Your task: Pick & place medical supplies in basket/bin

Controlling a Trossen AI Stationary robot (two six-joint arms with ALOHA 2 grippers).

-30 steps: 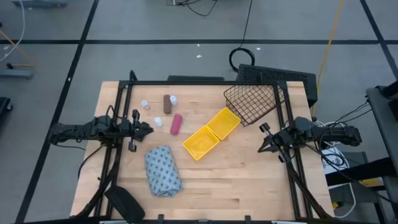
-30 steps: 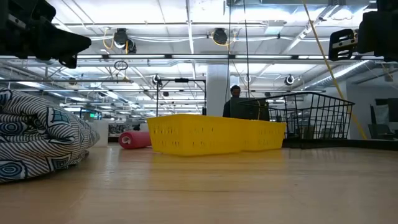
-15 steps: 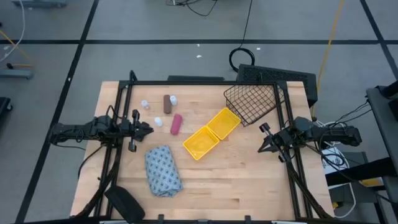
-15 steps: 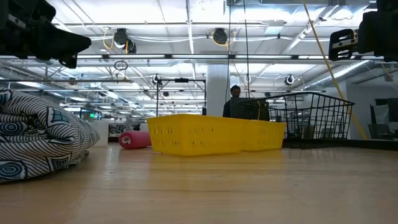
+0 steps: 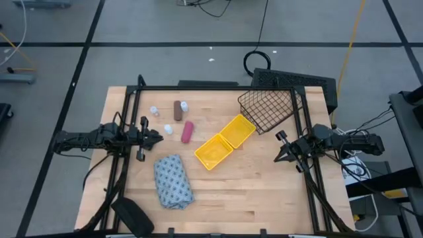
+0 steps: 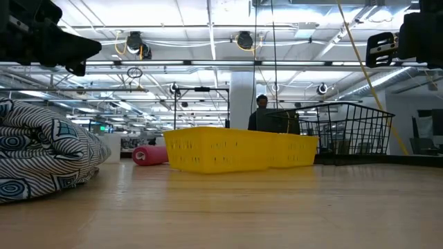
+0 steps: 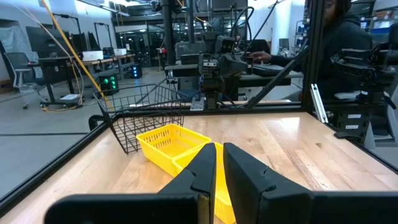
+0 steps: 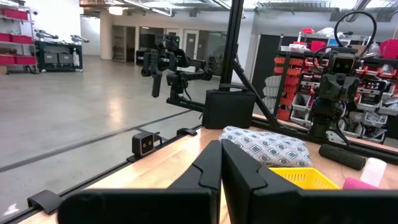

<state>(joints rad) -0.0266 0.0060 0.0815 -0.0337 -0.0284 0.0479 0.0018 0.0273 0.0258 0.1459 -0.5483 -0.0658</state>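
Wooden table, high view: pale wood tabletop [image 5: 264, 192] carries every supply loose; nothing is yet in a container, so the task appears not begun.
Containers, high view: bright yellow shallow plastic bin with two square compartments [image 5: 225, 141] lies at centre, both compartments bare; black wire-mesh basket [image 5: 268, 108] sits far right, touching the bin's far corner, and shows nothing inside.
Supplies, high view: large soft grey-blue patterned cloth bundle [image 5: 173, 180] lies near left; short pink cylinder [image 5: 188, 131] and short brown cylinder [image 5: 177, 110] lie far left of the bin; tiny white bottles [image 5: 154, 111] stand around them.
Left gripper, high view: left gripper [image 5: 157, 137] hangs at the left edge, near the pink cylinder, fingers almost closed and holding nothing.
Right gripper, high view: right gripper [image 5: 281, 156] waits at the right edge, fully closed and empty.
Low view: cloth bundle at left, pink cylinder behind it, yellow bin at centre, basket at right; all rest on the table.
Left wrist view: fingers [image 7: 202, 165] nearly together, pointing toward bin and basket.
Right wrist view: fingers [image 8: 211, 163] pressed together, facing the cloth bundle.
Remaining, as judged: every supply still needs picking and placing.
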